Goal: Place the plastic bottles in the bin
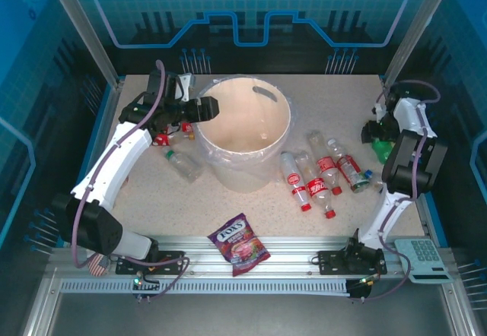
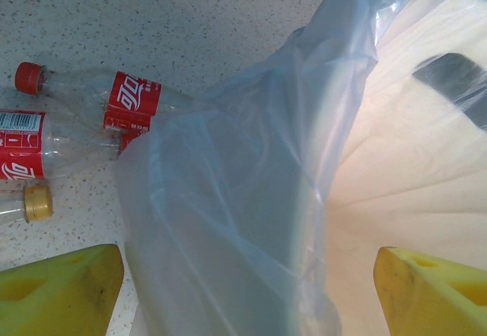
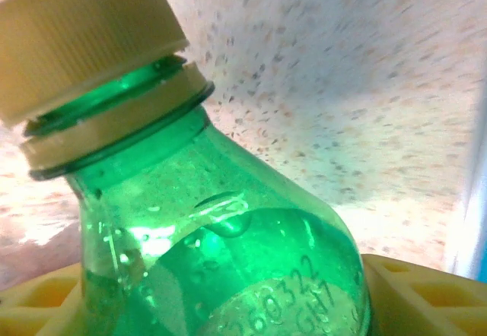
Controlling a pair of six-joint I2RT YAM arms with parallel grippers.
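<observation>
Speckled beige table (image 1: 160, 207), matte and flat, boxed in by blue panels. Dead centre, the bin (image 1: 237, 172): round, cream-white, smooth plastic, oval handle cutout (image 2: 455, 74) in the wall, filmy clear liner (image 2: 243, 199) crinkling over the rim. White left arm (image 1: 114, 161) sweeping up from the near-left base, elbow out, wrist turned in at the bin's left rim. Right arm (image 1: 412, 119) folded tight along the right edge. Then the plastic bottles (image 1: 316, 184): a red-labelled cluster lying flat just right of the bin, clear and glossy, side by side; a plain clear bottle (image 1: 183, 165) alone on the left; a red-capped bottle (image 2: 114, 96) and a yellow-capped bottle (image 2: 30, 203) lying beside the bin's left wall. Glossy purple-red candy bag (image 1: 240, 243) near the front rail.

Plenty of bare tabletop between bin and near edge, either side of the bag; cramped at the far right, green bottle (image 3: 221, 229) hard by the table's side border.

Left gripper (image 2: 247, 275) released, blocky yellow fingers (image 2: 61, 290) spread wide astride the liner-draped rim. Right gripper (image 3: 224, 305) around the green bottle, translucent and rounded at the shoulder, a yellow finger (image 3: 415, 298) at each flank – clamped or merely alongside, cannot tell. Smallest of all, the pale ridged cap (image 3: 84, 39) on that bottle
</observation>
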